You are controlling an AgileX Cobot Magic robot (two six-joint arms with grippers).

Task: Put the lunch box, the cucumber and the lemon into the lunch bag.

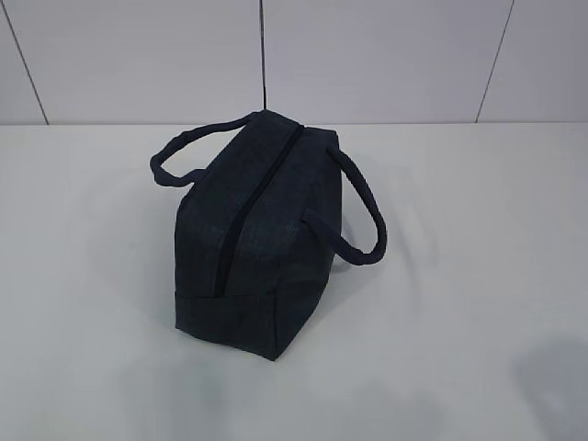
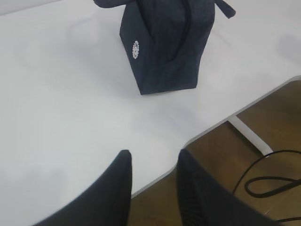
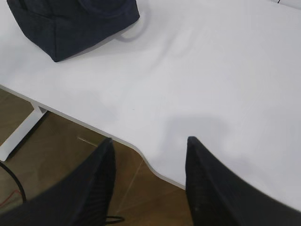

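**Zipped bag alone on table, both grippers back at the edge**

The lunch bag (image 1: 262, 234) stood upright mid-table (image 1: 478, 276), zipper (image 1: 257, 207) apparently closed along the top, one handle drooping off each long side. Nothing sat between the bag and either gripper. The left gripper (image 2: 153, 162) hung over the table edge near the bag, jaws apart, holding nothing. The right gripper (image 3: 150, 146) was likewise spread and empty. Only the left wrist view caught the white logo (image 2: 136, 50) on the bag's side; it also showed wood floor (image 2: 277, 117) and a black cable (image 2: 270, 181). The right wrist view showed a bag corner, a table leg (image 3: 21, 134), wood floor and a black cable.
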